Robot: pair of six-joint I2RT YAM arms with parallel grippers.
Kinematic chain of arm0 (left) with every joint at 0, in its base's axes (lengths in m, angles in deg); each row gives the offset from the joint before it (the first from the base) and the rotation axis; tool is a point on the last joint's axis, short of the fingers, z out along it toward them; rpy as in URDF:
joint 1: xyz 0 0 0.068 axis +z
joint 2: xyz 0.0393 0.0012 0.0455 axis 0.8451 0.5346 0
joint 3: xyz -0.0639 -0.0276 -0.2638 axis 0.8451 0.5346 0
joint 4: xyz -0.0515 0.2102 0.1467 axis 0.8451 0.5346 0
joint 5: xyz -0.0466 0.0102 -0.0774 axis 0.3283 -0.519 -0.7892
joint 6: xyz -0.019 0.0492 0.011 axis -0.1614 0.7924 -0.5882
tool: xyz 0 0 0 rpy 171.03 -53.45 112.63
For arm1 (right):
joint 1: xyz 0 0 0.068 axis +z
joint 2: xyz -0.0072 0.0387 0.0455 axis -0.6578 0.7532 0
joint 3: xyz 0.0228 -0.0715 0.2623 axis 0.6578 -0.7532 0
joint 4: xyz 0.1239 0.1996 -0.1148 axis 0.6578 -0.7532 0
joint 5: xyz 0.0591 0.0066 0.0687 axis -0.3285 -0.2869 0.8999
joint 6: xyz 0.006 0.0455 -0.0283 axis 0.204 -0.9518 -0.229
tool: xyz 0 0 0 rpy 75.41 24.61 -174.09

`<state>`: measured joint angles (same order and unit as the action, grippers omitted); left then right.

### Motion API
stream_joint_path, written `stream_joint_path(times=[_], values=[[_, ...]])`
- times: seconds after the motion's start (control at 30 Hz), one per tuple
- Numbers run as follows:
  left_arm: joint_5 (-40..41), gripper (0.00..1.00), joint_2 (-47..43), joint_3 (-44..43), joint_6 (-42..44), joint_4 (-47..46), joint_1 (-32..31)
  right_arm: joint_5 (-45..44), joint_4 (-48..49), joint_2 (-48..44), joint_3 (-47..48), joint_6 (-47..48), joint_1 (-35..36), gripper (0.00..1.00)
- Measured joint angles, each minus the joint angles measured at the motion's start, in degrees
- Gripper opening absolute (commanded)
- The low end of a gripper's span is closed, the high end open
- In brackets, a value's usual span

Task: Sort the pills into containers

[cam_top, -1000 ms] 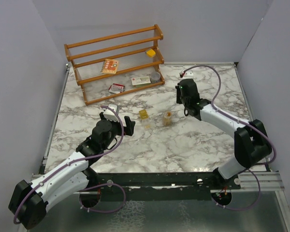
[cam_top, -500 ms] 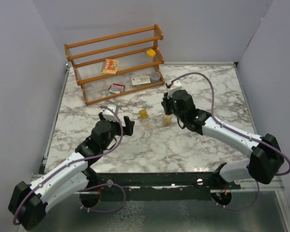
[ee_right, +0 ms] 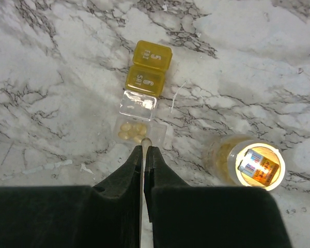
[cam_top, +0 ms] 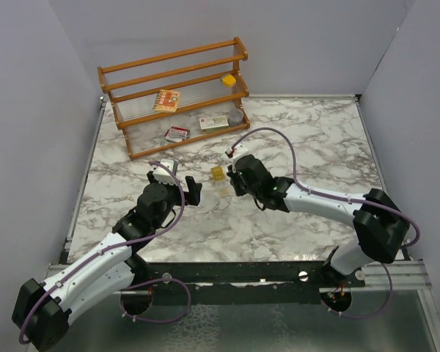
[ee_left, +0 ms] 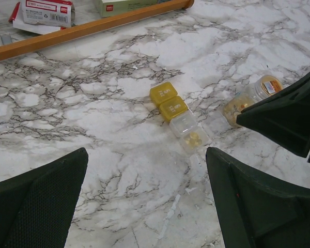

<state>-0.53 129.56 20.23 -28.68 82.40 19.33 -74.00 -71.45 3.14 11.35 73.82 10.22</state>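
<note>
A small yellow pill box lies mid-table, its clear lid flipped open over a compartment holding several pale pills. My right gripper hovers at that compartment's near edge, shut on one pale pill at its tips. The round amber jar stands just to the right of it. In the top view the right gripper is beside the box and the arm hides the jar. My left gripper is open and holds nothing, short of the box and jar.
A wooden rack stands at the back left with printed card packets, a round grey tin and a yellow item on its shelves. White walls close in the table on both sides.
The right arm has swung left from the back right to the pill box, now covering the jar in the top view. The left arm has not moved.
</note>
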Motion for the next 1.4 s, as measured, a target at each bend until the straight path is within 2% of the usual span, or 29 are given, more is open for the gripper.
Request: stream_joint_path(times=[0.37,0.97,1.4], values=[[1.1,0.99,0.1,0.0,-0.2,0.2,0.0,2.6,0.4,7.5,0.0,-1.5,0.5,0.02],[1.3,0.99,0.6,0.0,-0.3,0.2,0.0,4.7,1.8,11.8,2.1,-1.4,0.5,0.04],[1.3,0.99,1.3,0.0,-0.4,0.2,0.0,4.7,1.9,13.4,4.0,0.0,0.9,0.11]])
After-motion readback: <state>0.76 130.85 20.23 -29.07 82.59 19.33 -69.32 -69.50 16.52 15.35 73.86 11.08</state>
